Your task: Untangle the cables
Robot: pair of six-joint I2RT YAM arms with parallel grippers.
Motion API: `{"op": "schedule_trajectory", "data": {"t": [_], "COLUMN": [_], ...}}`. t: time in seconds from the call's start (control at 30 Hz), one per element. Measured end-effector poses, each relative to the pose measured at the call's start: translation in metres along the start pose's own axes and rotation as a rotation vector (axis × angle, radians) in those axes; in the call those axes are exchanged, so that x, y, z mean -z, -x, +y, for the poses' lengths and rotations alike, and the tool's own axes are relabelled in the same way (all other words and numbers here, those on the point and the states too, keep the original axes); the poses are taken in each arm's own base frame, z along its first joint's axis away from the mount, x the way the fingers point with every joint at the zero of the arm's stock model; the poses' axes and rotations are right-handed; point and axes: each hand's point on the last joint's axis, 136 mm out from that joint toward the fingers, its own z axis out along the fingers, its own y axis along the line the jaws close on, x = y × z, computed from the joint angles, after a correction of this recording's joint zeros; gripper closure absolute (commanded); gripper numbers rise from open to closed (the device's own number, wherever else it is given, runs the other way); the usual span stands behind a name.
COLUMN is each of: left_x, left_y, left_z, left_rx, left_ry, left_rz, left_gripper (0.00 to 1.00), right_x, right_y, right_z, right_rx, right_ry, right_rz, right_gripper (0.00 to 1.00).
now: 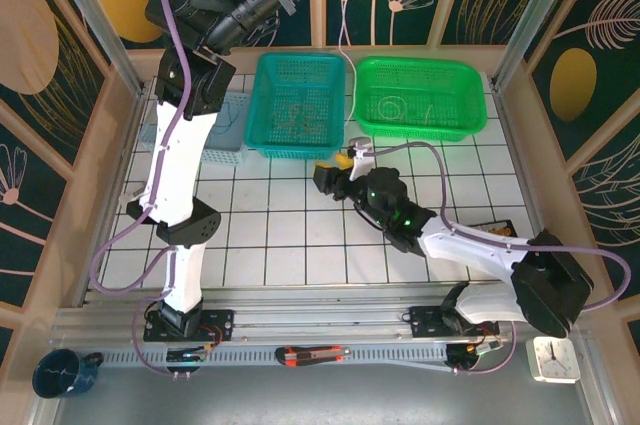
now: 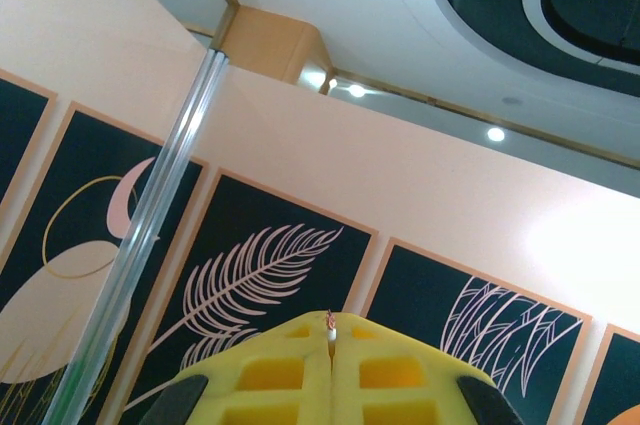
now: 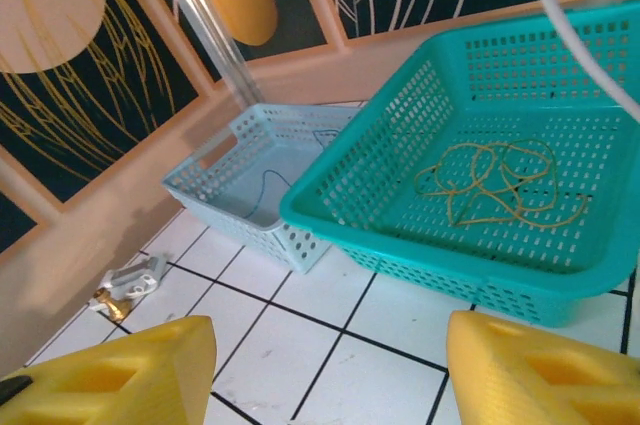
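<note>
Overhead I count three: pale-blue basket, teal basket, green basket, all beyond my right gripper. Left wrist: left gripper clenched tight. Right wrist: jaws released, empty; ahead, one yellowish cable lies inside the teal basket, and one blue cable lies to its left in the pale-blue basket.

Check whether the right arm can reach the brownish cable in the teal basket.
Probably yes: the right gripper, open, faces the teal basket; the brownish cable lies uncovered inside, only the near rim to clear.

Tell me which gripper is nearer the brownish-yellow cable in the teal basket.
Right. The right gripper hangs low just before the teal basket holding the brownish-yellow cable; the left gripper is raised high, facing the wall.
</note>
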Motion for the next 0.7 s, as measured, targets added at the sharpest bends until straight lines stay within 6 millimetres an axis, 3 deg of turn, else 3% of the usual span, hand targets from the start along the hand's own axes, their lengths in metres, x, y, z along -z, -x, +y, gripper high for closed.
{"op": "schedule_trajectory", "data": {"t": [0.23, 0.5, 0.7], "left_x": [0.0, 0.002, 0.006], "left_y": [0.001, 0.001, 0.007], "left_z": [-0.001, -0.003, -0.011], "left_rx": [-0.004, 0.001, -0.004], "left_ry": [0.0, 0.008, 0.002], "left_rz": [-0.005, -0.003, -0.008], "left_gripper": [1.0, 1.0, 1.0], "right_x": [0.008, 0.047, 0.028], "right_y": [0.013, 0.066, 0.053], "right_z": [-0.001, 0.002, -0.003], "right_rx": [0.003, -0.004, 0.019], "right_ry": [-0.002, -0.001, -0.022], "right_rz": [-0.016, -0.153, -0.093], "right_gripper": [0.38, 0.33, 0.33]}}
